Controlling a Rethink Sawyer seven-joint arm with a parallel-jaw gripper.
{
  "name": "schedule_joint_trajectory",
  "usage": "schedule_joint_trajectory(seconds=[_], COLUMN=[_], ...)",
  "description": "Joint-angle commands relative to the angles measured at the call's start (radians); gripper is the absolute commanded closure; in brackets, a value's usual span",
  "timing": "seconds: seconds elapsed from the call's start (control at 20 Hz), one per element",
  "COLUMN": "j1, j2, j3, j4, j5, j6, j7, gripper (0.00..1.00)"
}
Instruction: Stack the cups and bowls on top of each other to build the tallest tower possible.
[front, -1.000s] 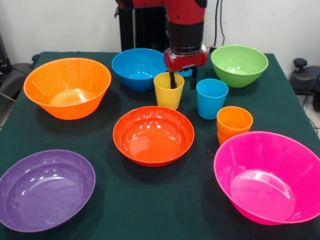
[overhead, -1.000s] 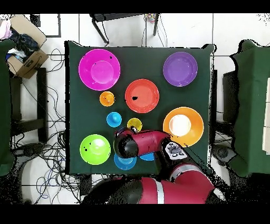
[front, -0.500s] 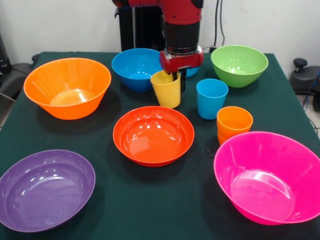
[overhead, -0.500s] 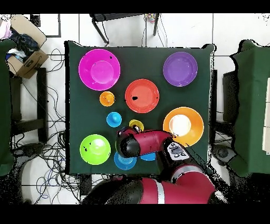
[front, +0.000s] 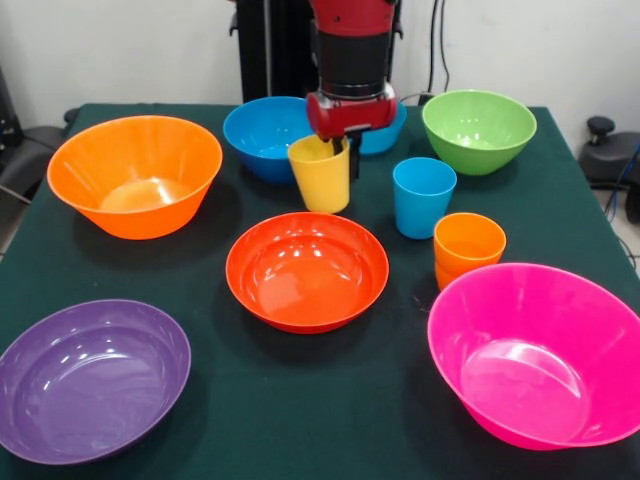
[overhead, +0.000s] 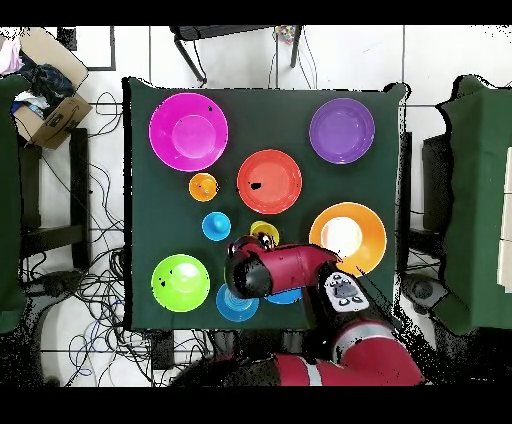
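My gripper (front: 343, 155) is shut on the yellow cup (front: 320, 173), one finger inside its rim and one outside. The cup tilts a little between the blue bowl (front: 268, 135) and the red-orange bowl (front: 307, 268); I cannot tell whether its base touches the cloth. In the overhead view the arm covers the gripper and only part of the yellow cup (overhead: 265, 232) shows. To the right stand the blue cup (front: 423, 195) and the nested orange cups (front: 468, 248). The big orange bowl (front: 135, 175), purple bowl (front: 90, 378), pink bowl (front: 540, 350) and green bowl (front: 478, 128) each sit alone.
A second blue bowl (front: 388, 128) sits partly hidden behind the gripper head. The green table cloth (front: 300, 400) runs to the front edge. Beside the table, the overhead view shows a cardboard box (overhead: 45, 85) and cables on the floor.
The gripper went from straddling the yellow cup's rim to shut on it, then carried the cup leftward and slightly up in the front view; the cup now tilts.
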Motion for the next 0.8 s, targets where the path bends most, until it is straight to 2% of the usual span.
schedule_joint_trajectory(seconds=[0.05,0.35,0.45,0.8], j1=[-0.041,-0.058,-0.081,-0.134], j2=[-0.160,-0.269,-0.292,-0.295], j3=[0.127,0.182,0.207,0.259], j4=[0.014,0.000,0.004,-0.029], j5=[0.010,0.057,0.063,0.035], j6=[0.211,0.394,0.425,0.497], j7=[-0.039,-0.110,-0.126,-0.166], gripper=[1.00,1.00,1.00,1.00])
